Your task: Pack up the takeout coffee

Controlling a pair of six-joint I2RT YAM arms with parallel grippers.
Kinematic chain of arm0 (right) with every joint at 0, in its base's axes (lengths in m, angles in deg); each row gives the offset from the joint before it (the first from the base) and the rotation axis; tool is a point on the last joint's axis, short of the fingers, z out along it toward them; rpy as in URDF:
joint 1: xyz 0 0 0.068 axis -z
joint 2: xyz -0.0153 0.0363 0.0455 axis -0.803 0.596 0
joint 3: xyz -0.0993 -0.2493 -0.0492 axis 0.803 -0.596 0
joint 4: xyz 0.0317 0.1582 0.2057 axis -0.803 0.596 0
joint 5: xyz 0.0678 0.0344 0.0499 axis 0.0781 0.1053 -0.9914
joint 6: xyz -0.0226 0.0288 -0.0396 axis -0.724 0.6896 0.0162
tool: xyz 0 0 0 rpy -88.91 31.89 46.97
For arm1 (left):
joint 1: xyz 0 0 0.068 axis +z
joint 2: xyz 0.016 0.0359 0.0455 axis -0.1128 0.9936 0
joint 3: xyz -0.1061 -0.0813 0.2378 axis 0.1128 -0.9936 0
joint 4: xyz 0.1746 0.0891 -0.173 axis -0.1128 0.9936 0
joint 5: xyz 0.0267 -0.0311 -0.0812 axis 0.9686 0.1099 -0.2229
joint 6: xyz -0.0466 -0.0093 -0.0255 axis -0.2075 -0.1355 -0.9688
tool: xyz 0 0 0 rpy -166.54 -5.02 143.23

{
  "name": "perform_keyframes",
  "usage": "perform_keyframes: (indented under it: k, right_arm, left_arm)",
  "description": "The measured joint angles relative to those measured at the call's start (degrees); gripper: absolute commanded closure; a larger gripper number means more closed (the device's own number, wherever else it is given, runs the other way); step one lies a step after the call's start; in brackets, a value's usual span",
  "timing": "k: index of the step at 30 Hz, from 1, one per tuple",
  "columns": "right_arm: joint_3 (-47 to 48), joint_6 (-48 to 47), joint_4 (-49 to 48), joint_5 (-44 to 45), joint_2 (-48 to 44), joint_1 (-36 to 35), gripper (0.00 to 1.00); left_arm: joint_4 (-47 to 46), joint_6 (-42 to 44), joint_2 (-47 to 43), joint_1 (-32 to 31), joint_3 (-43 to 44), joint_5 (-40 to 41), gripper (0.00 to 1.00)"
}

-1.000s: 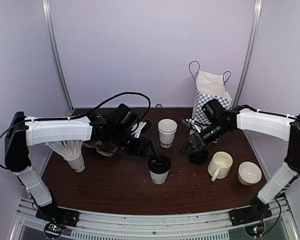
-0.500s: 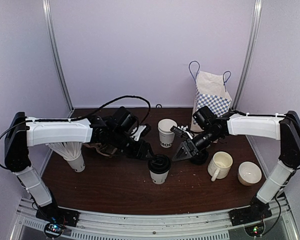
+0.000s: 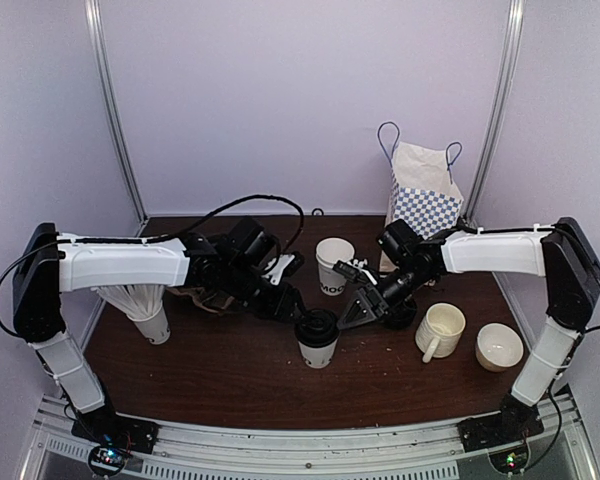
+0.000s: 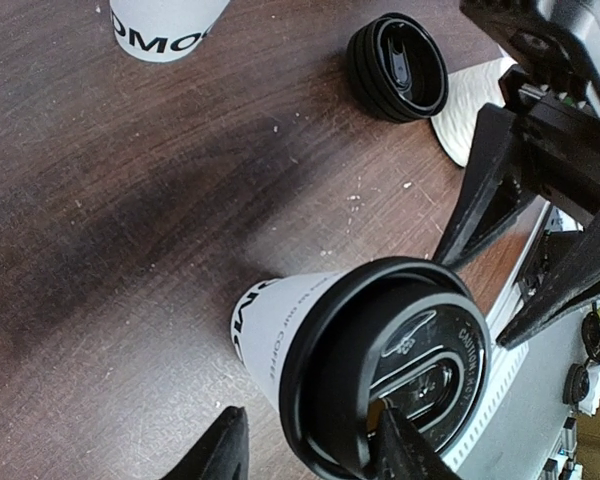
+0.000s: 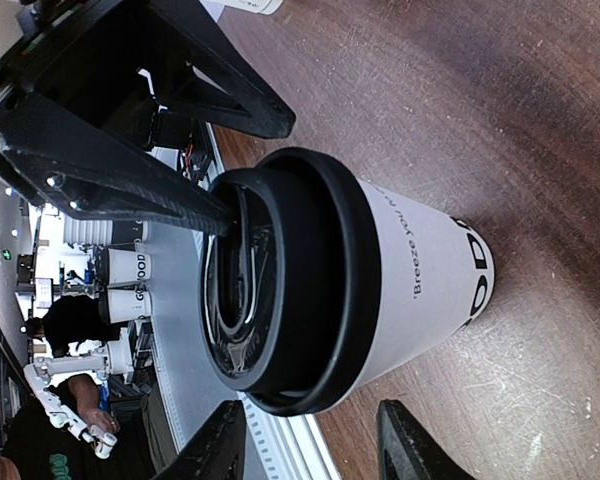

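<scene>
A lidded paper cup stands in the middle of the desk, towards its near edge. The left fingers are apart, astride the lid's rim. The right fingers are apart, just beside the cup.

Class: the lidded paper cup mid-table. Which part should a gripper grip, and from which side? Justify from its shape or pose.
Grip the cup on its white wall just under the black lid, coming in level from the side. It stands upright and round, narrowing downward, so a grip there would likely catch under the wider lid rim; pinching the lid itself might pull it off.
</scene>
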Motion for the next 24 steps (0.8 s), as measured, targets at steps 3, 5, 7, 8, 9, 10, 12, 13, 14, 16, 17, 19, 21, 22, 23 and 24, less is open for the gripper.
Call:
perform_keyframes:
  k: [3, 5, 7, 8, 9, 10, 12, 13, 14, 16, 17, 19, 21, 22, 23, 24]
  right_arm:
    - [0.3, 0.7, -0.2, -0.2, 0.8, -0.2, 0.53]
    - [0.7, 0.9, -0.3, -0.4, 1.5, -0.3, 0.55]
    - [1.0, 1.1, -0.3, -0.4, 2.0, -0.3, 0.58]
    - [1.2, 1.2, -0.3, -0.3, 2.3, -0.3, 0.6]
    - [1.4, 1.2, 0.0, -0.2, 2.5, -0.3, 0.62]
    - [1.7, 1.2, 0.4, -0.1, 2.8, -0.3, 0.65]
    - [2.4, 1.2, 1.4, 0.3, 3.4, -0.3, 0.7]
    - [2.8, 1.0, 1.9, 0.5, 3.6, -0.3, 0.72]
    - [3.2, 1.0, 2.6, 0.8, 3.7, -0.3, 0.74]
    - [3.9, 0.8, 3.8, 2.1, 3.8, -0.3, 0.75]
    - [4.2, 0.9, 4.3, 3.3, 3.8, -0.3, 0.76]
    - [5.2, 0.9, 5.0, 5.6, 4.1, -0.2, 0.77]
    - [6.5, 0.9, 6.5, 6.3, 4.9, -0.3, 0.78]
    - [7.4, 0.9, 7.6, 6.6, 5.4, -0.3, 0.78]
    - [8.3, 0.8, 8.7, 6.7, 6.0, -0.3, 0.78]
    - [9.3, 0.8, 10.0, 6.6, 6.6, -0.3, 0.78]
  left_arm:
    - [0.0, 0.2, 0.0, 0.0, 0.0, -0.2, 0.55]
    - [0.0, 0.3, 0.1, 0.0, 0.0, -0.2, 0.56]
    - [0.0, 0.4, 0.1, 0.0, 0.0, -0.2, 0.56]
    - [0.0, 0.5, 0.1, 0.0, 0.0, -0.2, 0.56]
    - [0.1, 0.6, 0.2, 0.0, 0.0, -0.2, 0.56]
    - [0.2, 0.7, 0.3, 0.0, 0.0, -0.2, 0.56]
    - [0.1, 0.8, 0.3, 0.0, 0.0, -0.2, 0.56]
    - [0.0, 0.9, 0.3, 0.0, 0.0, -0.2, 0.56]
    - [0.0, 0.9, 0.3, 0.0, 0.0, -0.2, 0.56]
    - [-0.3, 1.0, 0.4, 0.0, 0.0, -0.2, 0.56]
    - [-0.5, 1.2, 0.5, 0.0, 0.0, -0.2, 0.56]
    - [-0.9, 1.2, 0.7, -0.1, 0.0, -0.3, 0.56]
    - [-1.1, 1.4, 0.7, -0.2, 0.0, -0.3, 0.56]
    - [-1.1, 1.5, 0.7, -0.2, 0.0, -0.2, 0.56]
    - [-1.1, 1.5, 0.7, -0.2, 0.0, -0.2, 0.56]
    - [-1.2, 1.5, 0.8, -0.2, 0.0, -0.2, 0.56]
